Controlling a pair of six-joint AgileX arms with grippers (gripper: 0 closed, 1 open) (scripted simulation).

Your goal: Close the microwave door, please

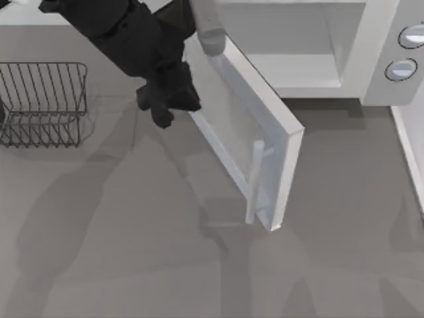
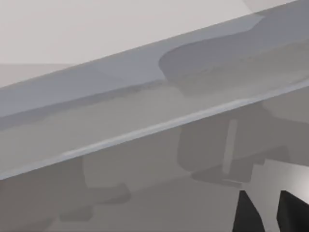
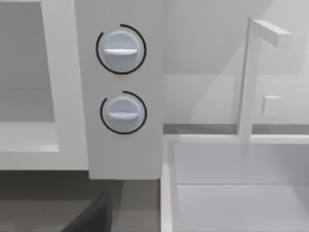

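Note:
The microwave (image 1: 371,53) stands at the table's far edge with its pale cavity open. The microwave door (image 1: 262,99) swings out toward the front, about half open, hinged at the cavity's left. Its bar handle (image 1: 255,175) is on the outer face, near the free end. My left gripper (image 1: 162,112) hangs beside that outer face, near the hinge end. In the left wrist view the door (image 2: 120,111) runs close across the picture, and my left gripper (image 2: 270,212) is open with nothing between its fingers. The right wrist view faces the microwave's panel (image 3: 120,154) with its two knobs (image 3: 120,48).
A dark wire rack (image 1: 43,103) stands at the table's left. A white basin (image 3: 231,193) with an upright spout (image 3: 248,82) sits to the right of the microwave; its edge (image 1: 411,146) shows in the top view. Grey tabletop (image 1: 132,252) lies open in front.

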